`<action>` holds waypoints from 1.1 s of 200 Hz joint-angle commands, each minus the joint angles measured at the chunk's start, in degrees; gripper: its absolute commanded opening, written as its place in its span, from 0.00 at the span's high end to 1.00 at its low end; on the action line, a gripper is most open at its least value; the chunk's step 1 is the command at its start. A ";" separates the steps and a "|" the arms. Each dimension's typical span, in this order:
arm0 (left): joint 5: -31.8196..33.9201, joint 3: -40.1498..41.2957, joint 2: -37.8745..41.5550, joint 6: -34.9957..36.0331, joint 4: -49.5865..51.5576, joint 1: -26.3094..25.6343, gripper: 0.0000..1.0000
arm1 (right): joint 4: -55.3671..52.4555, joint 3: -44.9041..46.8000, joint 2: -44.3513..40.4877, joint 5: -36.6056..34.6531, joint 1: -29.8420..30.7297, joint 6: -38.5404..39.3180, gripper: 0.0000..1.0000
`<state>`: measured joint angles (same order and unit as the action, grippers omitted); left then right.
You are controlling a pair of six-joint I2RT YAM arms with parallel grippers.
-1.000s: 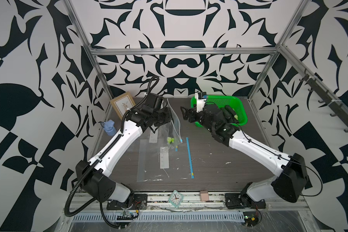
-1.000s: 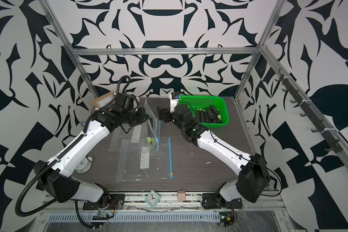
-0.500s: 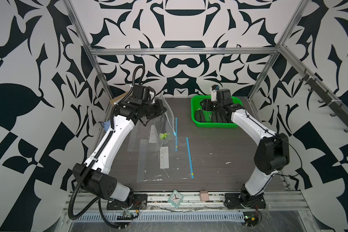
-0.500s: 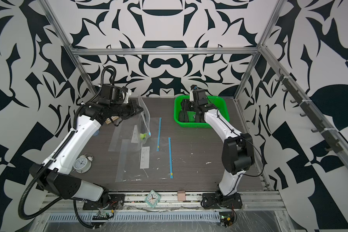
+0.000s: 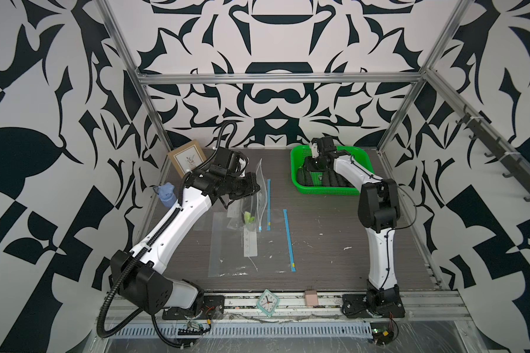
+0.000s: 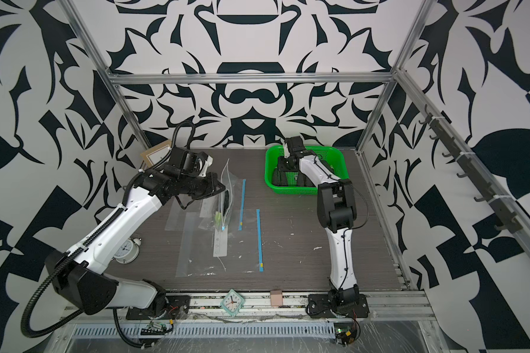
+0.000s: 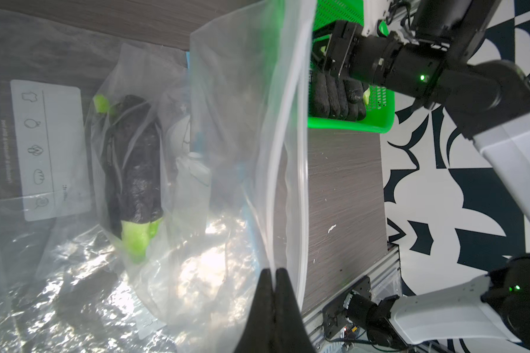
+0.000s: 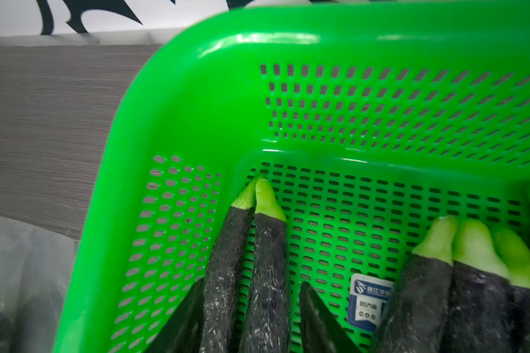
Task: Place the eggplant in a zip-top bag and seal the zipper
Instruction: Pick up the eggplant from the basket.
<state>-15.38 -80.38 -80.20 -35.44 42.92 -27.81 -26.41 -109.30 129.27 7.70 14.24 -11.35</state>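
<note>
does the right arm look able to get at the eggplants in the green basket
Likely yes: the right gripper sits inside the open basket, fingers either side of two eggplants, nothing covering them.

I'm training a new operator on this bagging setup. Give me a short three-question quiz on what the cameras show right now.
1. True or false: the left gripper is shut on the edge of a clear bag.
2. The right gripper is: A in the green basket, B in the bag, C touching the left gripper.
3. Which vegetables lie in the basket?
Key: 1 true; 2 A; 3 eggplants.
</note>
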 commanded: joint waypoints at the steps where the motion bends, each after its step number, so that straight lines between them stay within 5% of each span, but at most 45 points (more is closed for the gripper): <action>1: 0.94 1.49 1.63 -1.65 -2.35 0.04 1.00 | -2.03 -3.44 0.51 -1.49 0.26 1.08 0.46; 126: 1.56 -0.77 0.59 -1.52 -2.48 -0.31 1.00 | -7.05 -17.31 11.43 -6.54 1.49 3.33 0.55; 220: -0.19 -4.25 -1.93 0.44 -1.59 -0.31 1.00 | -8.88 -18.78 13.52 -7.86 1.98 3.97 0.59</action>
<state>-14.72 -82.24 -81.17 -35.97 40.99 -27.94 -33.85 -126.65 144.33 0.69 15.97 -8.12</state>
